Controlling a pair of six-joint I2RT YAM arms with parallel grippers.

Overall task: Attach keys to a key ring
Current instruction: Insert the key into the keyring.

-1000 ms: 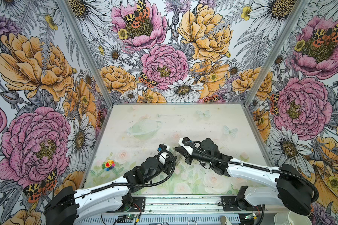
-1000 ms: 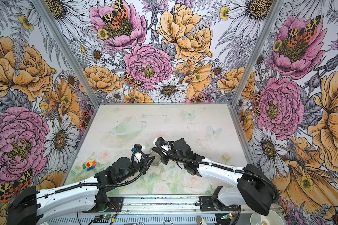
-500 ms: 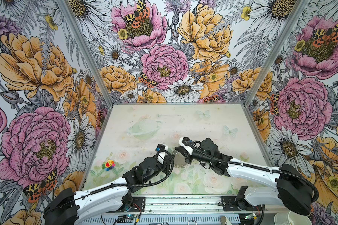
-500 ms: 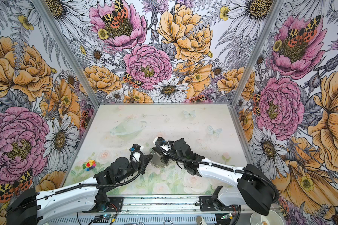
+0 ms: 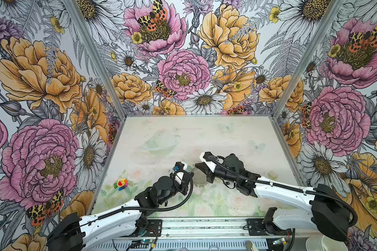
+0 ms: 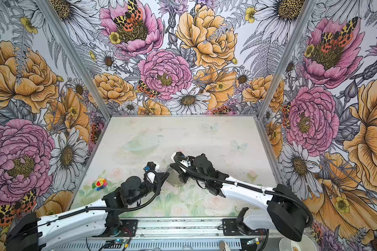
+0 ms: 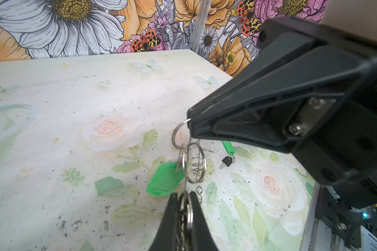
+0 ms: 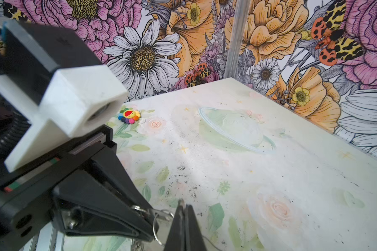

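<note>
The key ring [image 5: 200,179] [image 6: 174,180], a grey plate edged with small silver wire rings, hangs between my two grippers well above the table. My left gripper [image 7: 184,195] [image 5: 192,173] is shut on its ringed edge. My right gripper [image 8: 184,205] [image 7: 188,121] is shut on one wire ring [image 7: 178,134] at the top of the plate. A green tag [image 7: 164,178] dangles from the rings beside the plate. A second green tag [image 7: 228,144] with its small dark key [image 7: 226,162] lies on the table under the right gripper.
A small rainbow flower toy [image 5: 121,184] [image 8: 129,116] lies on the table to the left of the arms. Flowered walls close in the table [image 5: 205,134] at the back and on both sides. A metal rail [image 5: 205,226] runs along the front edge.
My left gripper has closed on the key ring's edge and drawn back a little from the right gripper. The right gripper has stayed shut and has hardly moved.
</note>
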